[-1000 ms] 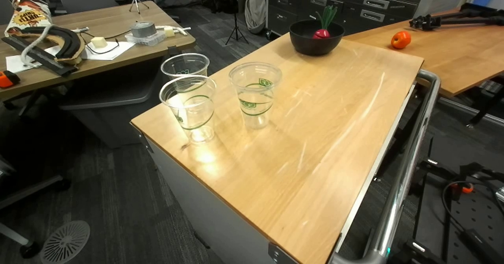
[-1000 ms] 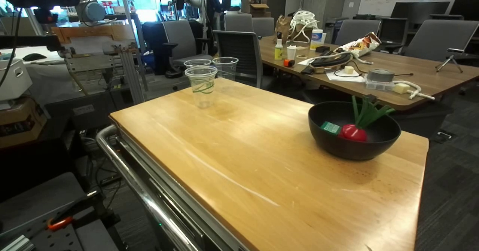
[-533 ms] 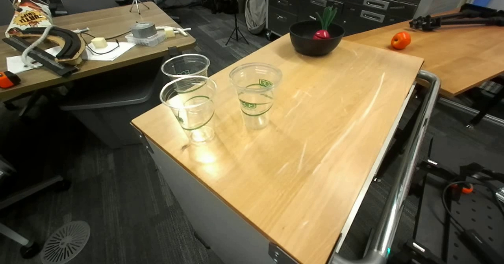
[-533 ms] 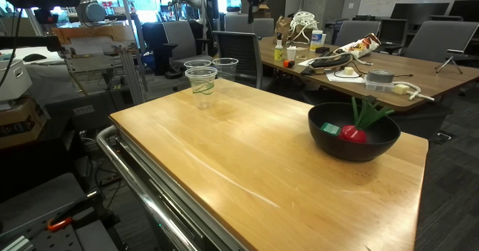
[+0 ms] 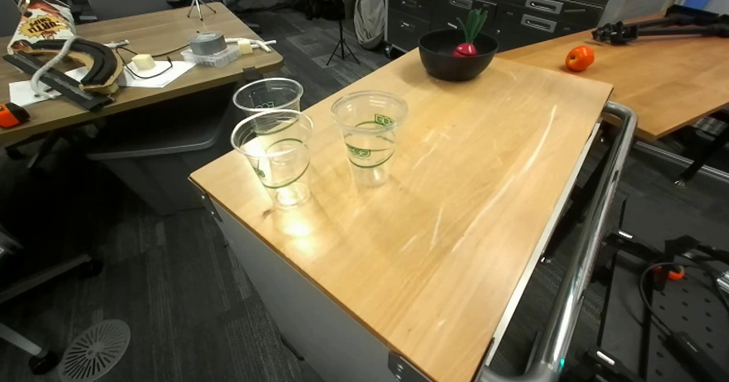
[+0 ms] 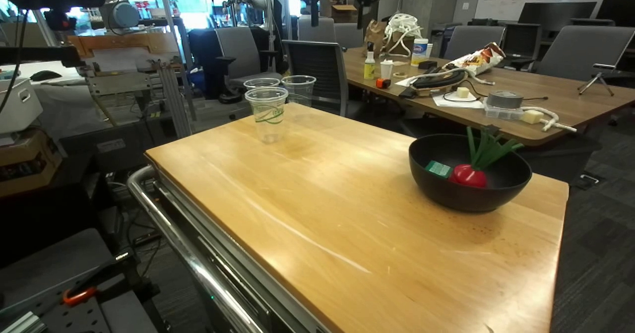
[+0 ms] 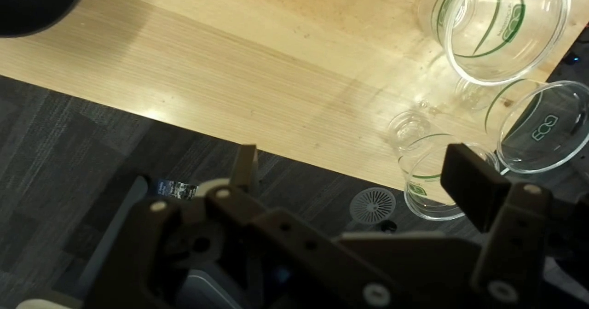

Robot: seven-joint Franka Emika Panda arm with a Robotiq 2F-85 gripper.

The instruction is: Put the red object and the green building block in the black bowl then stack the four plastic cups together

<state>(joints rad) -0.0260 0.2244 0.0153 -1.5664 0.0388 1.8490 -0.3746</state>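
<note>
On the wooden table (image 5: 472, 183), clear plastic cups (image 5: 285, 163) stand mouth-up in three places near one end, and the cup (image 5: 371, 143) with doubled green printing is probably a nested pair; well apart, the black bowl (image 6: 461, 200) holds the red radish (image 6: 469, 176) and the green block (image 6: 438, 169). The claw (image 7: 352, 161) hangs spread wide, with nothing held and no contact evident with any cup. Expect the cups to be light, slippery and easily crushed: grip gently just below the rim and lower straight into the next cup.
</note>
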